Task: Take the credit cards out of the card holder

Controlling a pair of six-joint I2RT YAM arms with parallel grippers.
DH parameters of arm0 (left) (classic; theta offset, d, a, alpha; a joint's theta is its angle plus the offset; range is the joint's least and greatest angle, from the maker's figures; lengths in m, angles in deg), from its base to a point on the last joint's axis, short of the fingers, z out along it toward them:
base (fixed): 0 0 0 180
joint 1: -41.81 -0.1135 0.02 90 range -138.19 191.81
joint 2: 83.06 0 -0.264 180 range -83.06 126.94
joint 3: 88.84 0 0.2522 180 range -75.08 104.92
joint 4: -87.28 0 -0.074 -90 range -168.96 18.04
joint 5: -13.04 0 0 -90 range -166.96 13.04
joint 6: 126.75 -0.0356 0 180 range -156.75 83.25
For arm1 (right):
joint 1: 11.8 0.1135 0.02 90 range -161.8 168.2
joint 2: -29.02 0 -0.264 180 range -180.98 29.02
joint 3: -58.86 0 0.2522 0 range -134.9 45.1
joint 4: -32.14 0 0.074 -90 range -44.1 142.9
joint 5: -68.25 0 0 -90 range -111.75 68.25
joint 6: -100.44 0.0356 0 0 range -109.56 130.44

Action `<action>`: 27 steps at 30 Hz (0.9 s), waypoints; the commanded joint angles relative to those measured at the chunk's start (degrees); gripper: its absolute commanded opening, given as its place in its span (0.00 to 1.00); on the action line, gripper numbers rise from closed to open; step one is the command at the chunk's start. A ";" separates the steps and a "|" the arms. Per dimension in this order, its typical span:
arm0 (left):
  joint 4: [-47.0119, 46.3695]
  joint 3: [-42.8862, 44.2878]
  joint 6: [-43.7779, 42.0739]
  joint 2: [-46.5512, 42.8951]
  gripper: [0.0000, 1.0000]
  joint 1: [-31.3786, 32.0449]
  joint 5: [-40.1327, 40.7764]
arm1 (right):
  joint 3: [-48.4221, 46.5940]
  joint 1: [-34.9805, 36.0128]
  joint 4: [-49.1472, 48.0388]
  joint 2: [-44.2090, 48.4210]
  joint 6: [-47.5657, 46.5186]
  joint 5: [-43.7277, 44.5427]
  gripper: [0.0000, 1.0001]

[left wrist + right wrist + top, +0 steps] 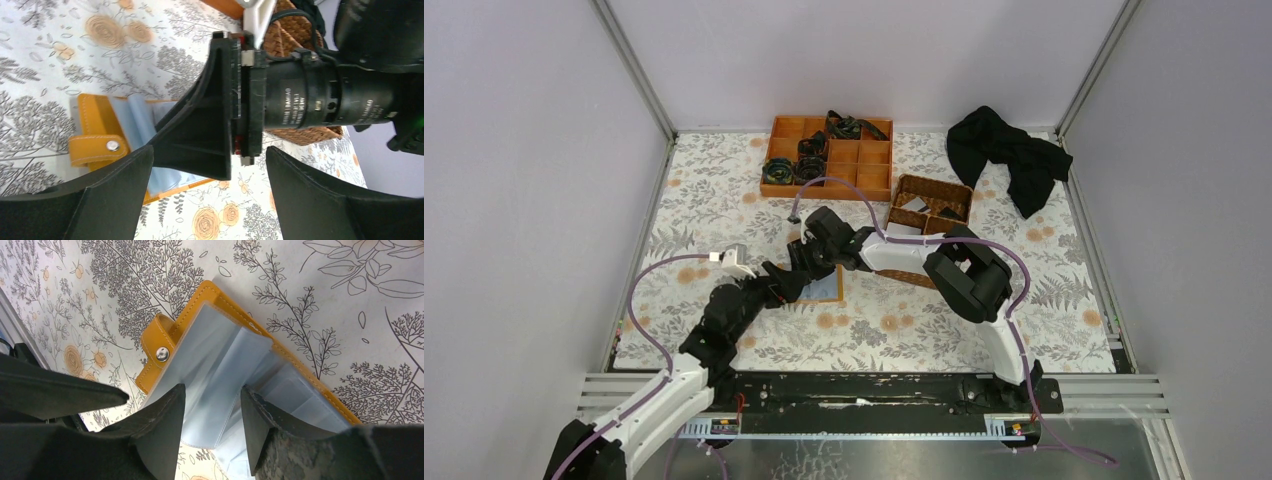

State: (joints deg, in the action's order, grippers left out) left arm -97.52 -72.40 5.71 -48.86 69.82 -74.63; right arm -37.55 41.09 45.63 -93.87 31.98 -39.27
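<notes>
Orange-tan leather is rimming the card holder [829, 288], which is lying open and flat on the floral tabletop [1024, 320]. It is sitting around the middle, a little toward the near edge, with its pale blue-grey sleeves facing up and its snap strap [161, 354] sticking out from one side. We are bringing both arms in over it. Our right jaws are standing partly open, their fingers [162, 432] straddling a raised fold of clear sleeve [220, 355] inside the holder. We cannot tell whether the pads are pressing that fold or merely flanking it. Our left jaws are gaping wide and gripping nothing. One left finger [100, 200] is lying over the holder's edge just beside the strap, the other is hanging over bare tabletop, and a right finger is pointing down between the two. At the far edge, near its middle, an orange compartment tray [876, 185] is holding dark coiled items. A brown wicker basket [936, 188] is sitting just beside the tray on the side of the right edge, with flat grey pieces lying in it. A black cloth [1009, 150] is lying crumpled in the far right corner.
</notes>
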 commanded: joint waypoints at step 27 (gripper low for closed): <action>-12.67 2.77 6.88 34.09 0.78 0.64 -1.36 | 0.74 0.44 -2.46 5.55 1.83 1.14 0.57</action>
State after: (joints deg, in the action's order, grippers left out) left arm -120.06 -69.01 10.82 -18.20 70.30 -79.72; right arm -37.31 38.99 44.78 -93.60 31.52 -34.86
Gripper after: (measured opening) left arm 0.803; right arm 0.547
